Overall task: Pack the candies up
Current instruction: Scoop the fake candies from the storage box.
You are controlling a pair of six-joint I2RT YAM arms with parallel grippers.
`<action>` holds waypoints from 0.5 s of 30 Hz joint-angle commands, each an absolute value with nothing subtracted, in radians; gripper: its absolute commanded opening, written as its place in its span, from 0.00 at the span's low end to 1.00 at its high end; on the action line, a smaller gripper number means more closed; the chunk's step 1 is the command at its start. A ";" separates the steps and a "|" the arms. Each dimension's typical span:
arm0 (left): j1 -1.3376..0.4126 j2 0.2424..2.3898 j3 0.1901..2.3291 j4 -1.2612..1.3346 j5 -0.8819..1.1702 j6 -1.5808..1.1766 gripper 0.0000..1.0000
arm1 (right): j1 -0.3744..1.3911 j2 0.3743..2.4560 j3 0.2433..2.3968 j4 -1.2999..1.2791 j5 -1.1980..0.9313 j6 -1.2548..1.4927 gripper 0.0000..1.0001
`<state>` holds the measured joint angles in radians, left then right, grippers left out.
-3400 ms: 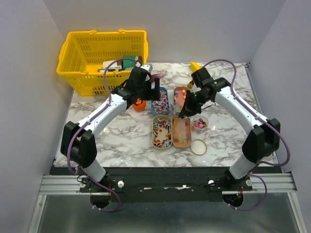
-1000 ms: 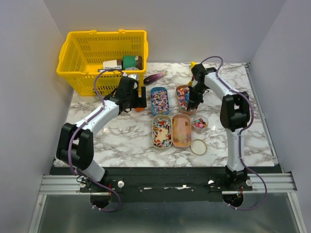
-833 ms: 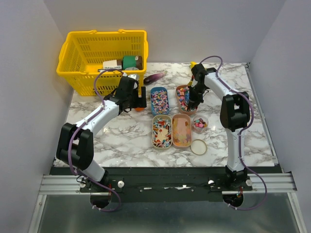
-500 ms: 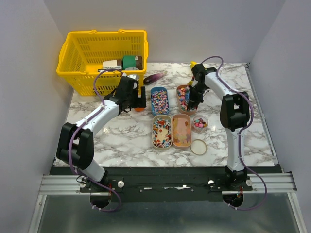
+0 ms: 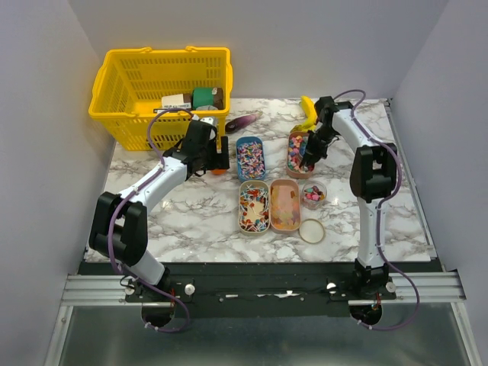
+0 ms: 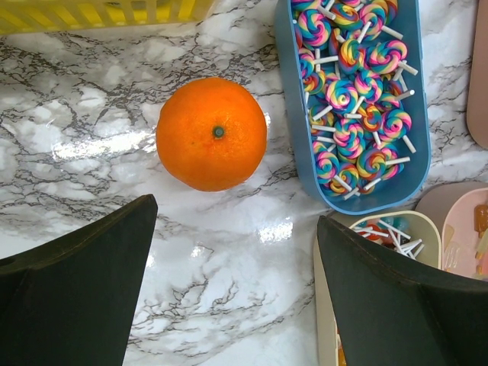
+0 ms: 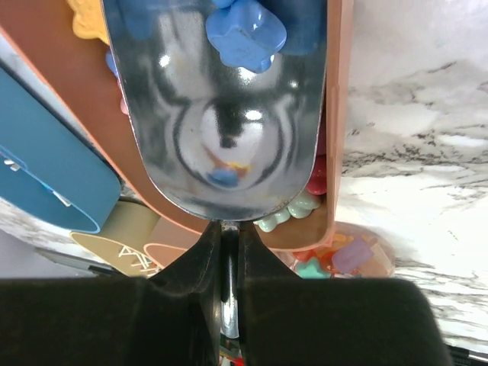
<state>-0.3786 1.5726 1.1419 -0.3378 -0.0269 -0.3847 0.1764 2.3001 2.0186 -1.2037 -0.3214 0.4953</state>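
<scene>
The candies lie in open trays: swirl lollipops in a blue tray (image 5: 249, 158) (image 6: 358, 91), mixed gummies in a brown tray (image 5: 298, 152) (image 7: 335, 114), more in a beige tray (image 5: 254, 206) and a pink tray (image 5: 285, 204). A small clear cup (image 5: 313, 192) (image 7: 358, 255) holds a few. My right gripper (image 5: 309, 151) (image 7: 225, 236) is shut on the handle of a metal scoop (image 7: 221, 137), which hangs over the brown tray with a blue candy (image 7: 245, 30) in it. My left gripper (image 5: 210, 156) (image 6: 236, 290) is open and empty, low over the table beside the orange.
An orange (image 5: 219, 165) (image 6: 212, 133) sits left of the blue tray. A yellow basket (image 5: 160, 95) with packages stands at the back left. A banana (image 5: 307, 107) and a purple item (image 5: 242, 120) lie at the back. A round lid (image 5: 311, 230) lies near the cup.
My right gripper with the scoop has shifted a little to the right, uncovering the banana, and the brown tray sits slightly further right. My left arm has moved down and to the left.
</scene>
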 commanded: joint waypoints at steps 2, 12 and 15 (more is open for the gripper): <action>-0.373 1.583 1.137 -0.324 -0.046 -0.371 0.99 | 0.178 2.329 1.993 -1.174 -0.243 0.407 0.01; -0.371 1.591 1.140 -0.324 -0.040 -0.374 0.99 | 0.192 2.283 1.858 -1.088 -0.163 0.307 0.01; -0.371 1.591 1.141 -0.324 -0.043 -0.374 0.99 | 0.195 2.276 1.855 -1.078 -0.146 0.292 0.01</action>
<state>-0.3786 1.5787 1.1419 -0.3382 -0.0265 -0.3847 0.1844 2.2623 1.8980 -1.1084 -0.2707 0.3538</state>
